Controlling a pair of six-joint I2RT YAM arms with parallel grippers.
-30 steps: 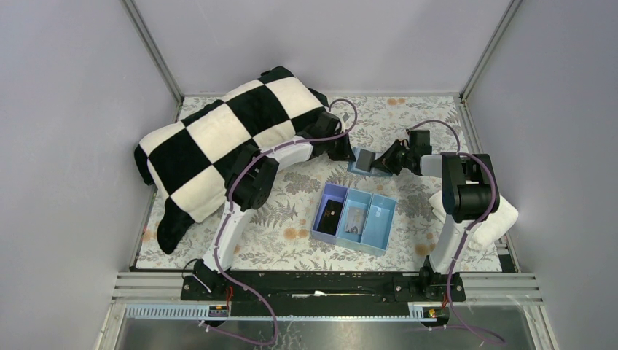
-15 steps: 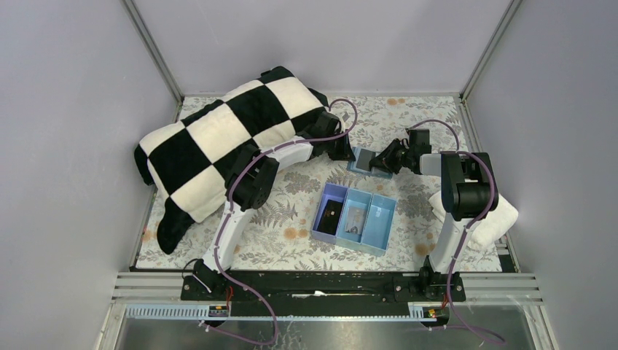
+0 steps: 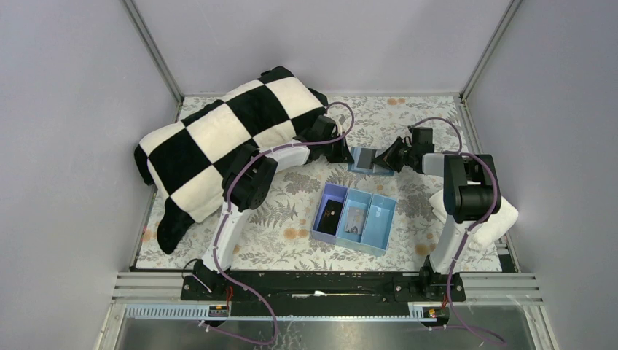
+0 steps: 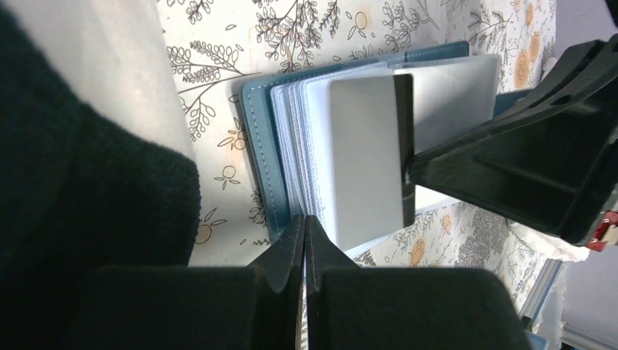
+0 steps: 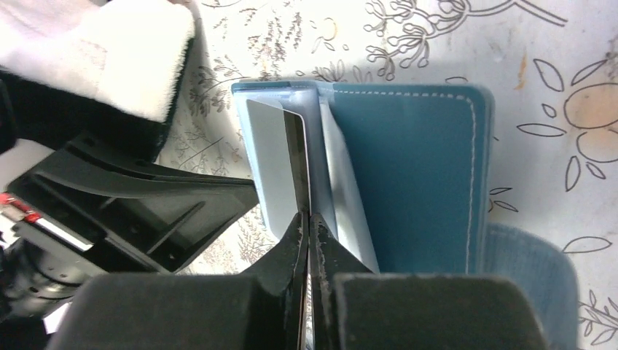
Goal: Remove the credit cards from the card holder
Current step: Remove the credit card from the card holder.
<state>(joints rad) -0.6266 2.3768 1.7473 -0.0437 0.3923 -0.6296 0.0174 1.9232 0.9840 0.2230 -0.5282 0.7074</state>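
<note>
The blue-teal card holder (image 3: pixel 362 158) lies open at the back middle of the table between my two grippers. In the left wrist view the card holder (image 4: pixel 256 146) shows clear sleeves, and a pale grey credit card (image 4: pixel 364 153) with a dark stripe sticks partly out of them. My left gripper (image 4: pixel 304 219) is shut on the holder's near edge; it also shows in the top view (image 3: pixel 345 154). My right gripper (image 5: pixel 307 216) is shut on the card's edge (image 5: pixel 273 160), beside the blue cover (image 5: pixel 408 160). It shows in the top view (image 3: pixel 386 160) just right of the holder.
A light-blue three-compartment tray (image 3: pixel 380 220) with small items sits in front of the holder. A black-and-white checkered blanket (image 3: pixel 226 146) covers the back left, under the left arm. A white cloth (image 3: pixel 503 215) lies by the right arm's base.
The right gripper has shifted slightly right and toward the back with the card pinched. The left gripper stays on the holder, which has barely moved.
</note>
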